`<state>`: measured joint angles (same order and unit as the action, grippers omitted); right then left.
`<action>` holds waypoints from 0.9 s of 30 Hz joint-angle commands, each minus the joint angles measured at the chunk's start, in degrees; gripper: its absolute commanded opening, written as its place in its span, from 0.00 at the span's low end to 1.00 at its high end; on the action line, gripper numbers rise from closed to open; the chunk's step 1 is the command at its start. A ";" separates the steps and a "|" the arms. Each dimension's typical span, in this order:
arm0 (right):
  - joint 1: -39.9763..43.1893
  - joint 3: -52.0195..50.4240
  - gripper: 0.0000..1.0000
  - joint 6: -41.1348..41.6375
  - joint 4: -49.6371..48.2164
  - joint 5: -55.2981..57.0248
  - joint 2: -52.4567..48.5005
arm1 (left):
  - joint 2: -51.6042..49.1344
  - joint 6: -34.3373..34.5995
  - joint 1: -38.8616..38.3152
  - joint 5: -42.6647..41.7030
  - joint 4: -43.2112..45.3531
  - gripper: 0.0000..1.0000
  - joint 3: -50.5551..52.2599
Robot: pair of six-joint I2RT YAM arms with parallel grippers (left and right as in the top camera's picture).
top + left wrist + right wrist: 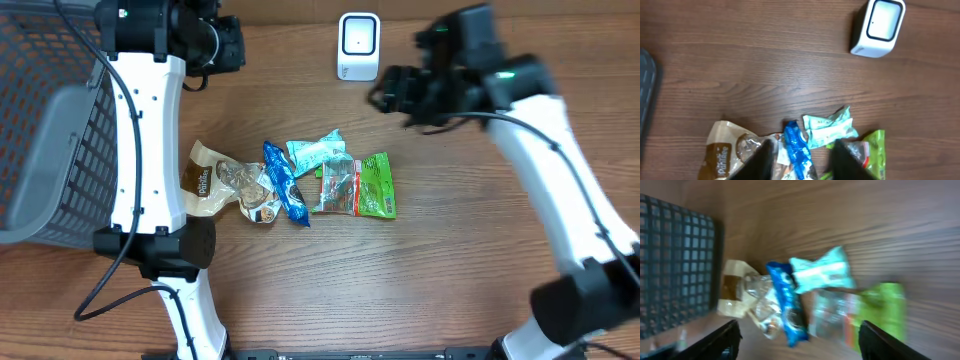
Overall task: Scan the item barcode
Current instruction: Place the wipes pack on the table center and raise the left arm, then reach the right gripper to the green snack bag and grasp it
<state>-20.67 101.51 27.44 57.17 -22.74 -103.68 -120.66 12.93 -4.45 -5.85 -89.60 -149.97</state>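
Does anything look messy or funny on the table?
A little: the blue crinkly wrapper lies across the brown and clear plastic bag, and the teal packet overlaps the green and clear pouch, one jumbled heap. Nothing looks spilled.

place: robot lab bench set up like a shop checkout | signs: white barcode scanner (359,46) on wood-grain table (420,290); grey mesh shopping basket (40,90) at its edge; snack packets (295,188) piled mid-table; two white robot arms (150,140)

Even bright light, soft shadows, heavily motion-blurred right wrist view.
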 commanded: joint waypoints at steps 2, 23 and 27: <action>-6.19 0.00 0.76 15.10 -4.57 -0.02 -5.99 | 1.62 0.42 0.52 4.59 -0.09 0.44 -0.66; -16.63 0.00 0.76 22.56 -13.05 10.58 -20.87 | 0.00 0.44 0.52 7.72 0.46 0.89 -0.61; -16.68 0.00 0.76 22.56 -11.67 10.75 -21.18 | 0.00 0.44 0.50 7.72 0.46 1.00 -0.61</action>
<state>-37.45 101.49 49.06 44.88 -13.61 -124.73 -120.66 13.41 -4.12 1.19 -89.19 -149.97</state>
